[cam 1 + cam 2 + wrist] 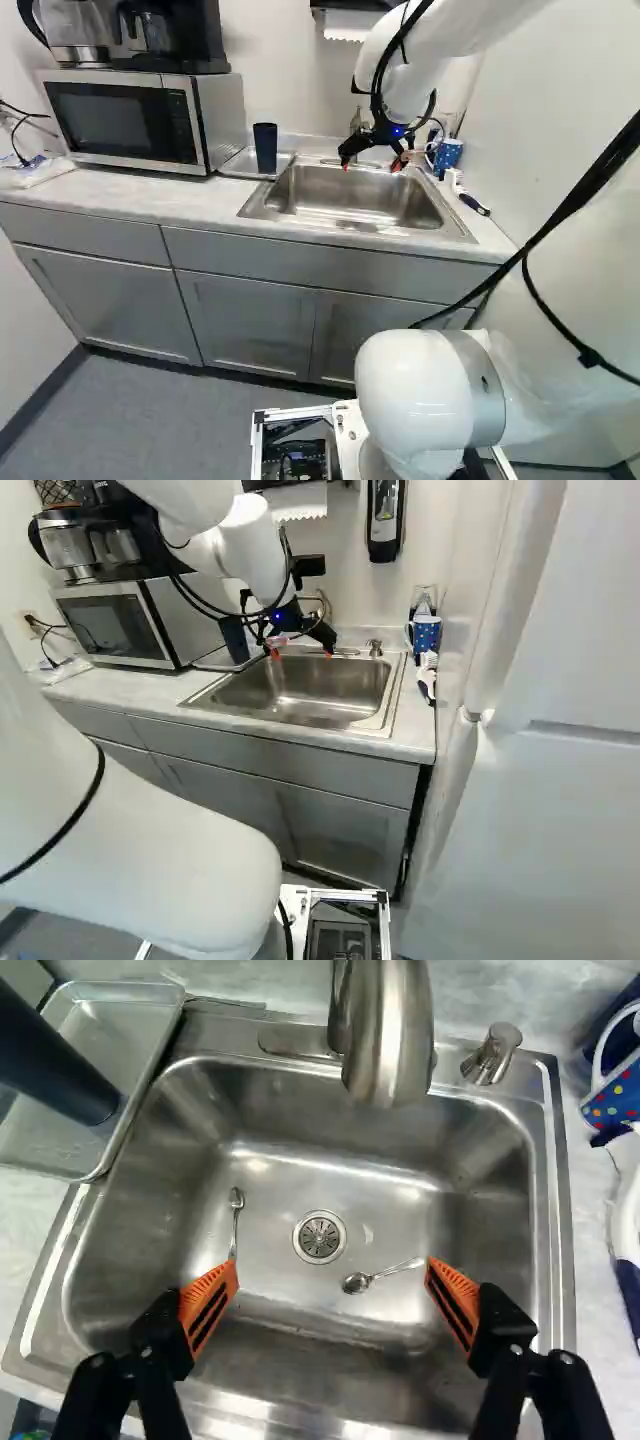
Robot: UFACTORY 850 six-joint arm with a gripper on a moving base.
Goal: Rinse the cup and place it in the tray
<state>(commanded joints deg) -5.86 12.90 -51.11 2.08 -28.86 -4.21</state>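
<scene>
Above the sink hangs my gripper (pixel 371 166), and in the wrist view the gripper (pixel 333 1295) stands wide open, nothing between its orange pads, over the basin. A dark blue tumbler-shaped cup (pixel 265 148) stands upright in the metal tray (pixel 60 1145), left of the sink in the left base view. The wrist view shows that cup (pixel 55 1060) beyond the basin's edge, cut off by the picture border. A blue mug with coloured dots (pixel 426 633) is on the sink's other side. The sink (pixel 355 195) has a curved faucet (pixel 390 1040).
Two small spoons (pixel 236 1215) (pixel 372 1276) lie in the basin by the drain (pixel 319 1237). A microwave (pixel 130 118) with coffee makers on top stands beside the tray. Near the mug lies a brush (pixel 466 198). A wall (pixel 540 110) borders the counter.
</scene>
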